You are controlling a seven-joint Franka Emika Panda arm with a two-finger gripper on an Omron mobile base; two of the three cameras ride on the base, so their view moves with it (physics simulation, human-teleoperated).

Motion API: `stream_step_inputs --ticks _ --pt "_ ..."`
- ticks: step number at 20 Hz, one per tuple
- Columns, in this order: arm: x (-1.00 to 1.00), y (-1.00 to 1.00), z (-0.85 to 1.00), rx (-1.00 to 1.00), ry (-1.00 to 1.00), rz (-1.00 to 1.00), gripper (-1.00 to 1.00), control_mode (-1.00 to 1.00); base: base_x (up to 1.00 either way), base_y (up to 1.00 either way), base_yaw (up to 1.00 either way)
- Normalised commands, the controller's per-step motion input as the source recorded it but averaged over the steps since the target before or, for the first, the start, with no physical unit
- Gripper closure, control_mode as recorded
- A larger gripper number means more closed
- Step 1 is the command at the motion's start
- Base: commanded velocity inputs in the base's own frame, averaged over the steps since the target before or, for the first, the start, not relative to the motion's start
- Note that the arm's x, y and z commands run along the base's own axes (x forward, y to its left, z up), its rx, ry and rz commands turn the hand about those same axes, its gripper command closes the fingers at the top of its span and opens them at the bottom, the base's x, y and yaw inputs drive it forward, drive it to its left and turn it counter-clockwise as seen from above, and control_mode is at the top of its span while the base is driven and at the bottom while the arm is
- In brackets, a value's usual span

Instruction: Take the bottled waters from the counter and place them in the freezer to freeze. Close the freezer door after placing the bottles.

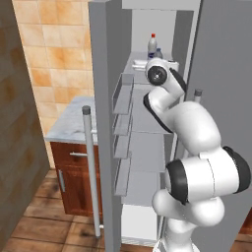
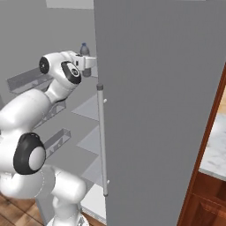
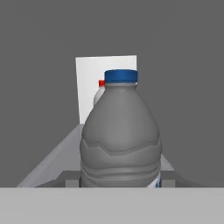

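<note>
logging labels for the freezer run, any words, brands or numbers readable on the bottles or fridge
None can be read.
Blue-capped bottle: a sliver of blue label at its lower right, no letters legible.
Red-capped bottle: too small to show any print.
Freezer door: plain grey, no markings.

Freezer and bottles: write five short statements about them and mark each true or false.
1. The freezer door stands open. True.
2. The blue-capped bottle is on the counter. False: it is inside the freezer, close in front of the hand camera.
3. In the hand view, the red-capped bottle stands behind the blue-capped one. True.
4. Both bottles lie on their sides. False: both are upright, caps up.
5. The arm reaches toward the counter. False: it reaches into the upper part of the freezer.
</note>
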Motion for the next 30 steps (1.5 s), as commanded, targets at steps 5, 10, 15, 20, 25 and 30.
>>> stream_step_inputs --ticks 5,10,15,20,25,30 --pt "0.24 -0.02 0.00 0.00 -0.08 0.00 1.00 -1.00 0.00 0.00 0.00" --pt "0.46 -0.01 -0.06 0.00 0.00 0.00 1.00 -1.00 0.00 0.00 0.00" --pt "0.49 -0.03 -0.10 0.00 0.05 0.00 1.00 -1.00 0.00 0.00 0.00" --pt "0.39 -0.02 -0.05 0.00 0.00 0.00 1.00 -1.00 0.00 0.00 0.00" --pt "0.29 -0.01 -0.07 0.00 -0.01 0.00 1.00 -1.00 0.00 0.00 0.00" --pt "0.03 -0.02 -0.18 0.00 -0.05 0.00 1.00 -1.00 0.00 0.00 0.00"
